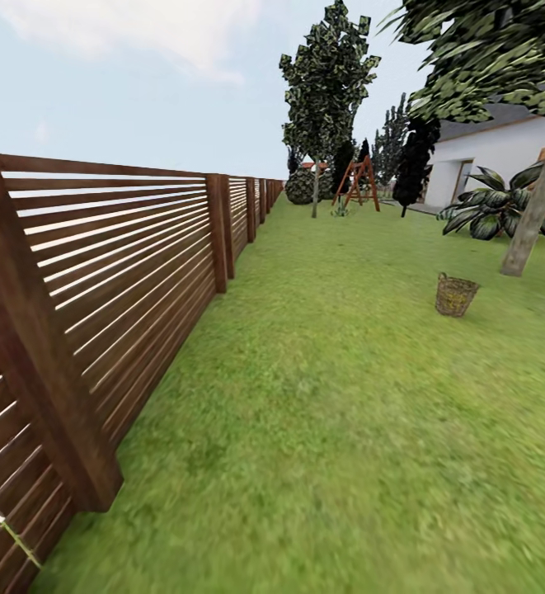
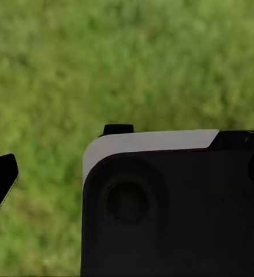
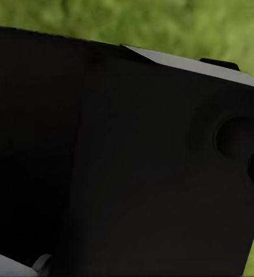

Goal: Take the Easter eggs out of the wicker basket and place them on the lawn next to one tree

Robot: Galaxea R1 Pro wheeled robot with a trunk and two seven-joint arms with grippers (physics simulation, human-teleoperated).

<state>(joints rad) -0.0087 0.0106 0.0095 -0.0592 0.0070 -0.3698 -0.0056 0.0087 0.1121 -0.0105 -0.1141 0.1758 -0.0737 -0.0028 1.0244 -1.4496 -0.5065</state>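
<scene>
Below both wrist cameras, dark robot housing [image 2: 173, 208] blocks the view over blurred lawn [image 2: 133, 57]; whether either end effector is wide or narrow cannot be told. Head view: wicker basket [image 1: 456, 295] stands on grass at 2 o'clock, near a pale tree trunk [image 1: 536, 206]. Slatted wooden fence [image 1: 99, 297] runs along 9 to 11 o'clock.

lawn [image 2: 104, 57] (blurred), black robot body [image 2: 173, 208]

Garden count
One wicker basket [image 1: 456, 295] stands on the lawn [image 1: 321, 396] near one pale leaning tree [image 1: 536, 206]; one slatted wooden fence [image 1: 99, 305] runs well left of the basket.
</scene>
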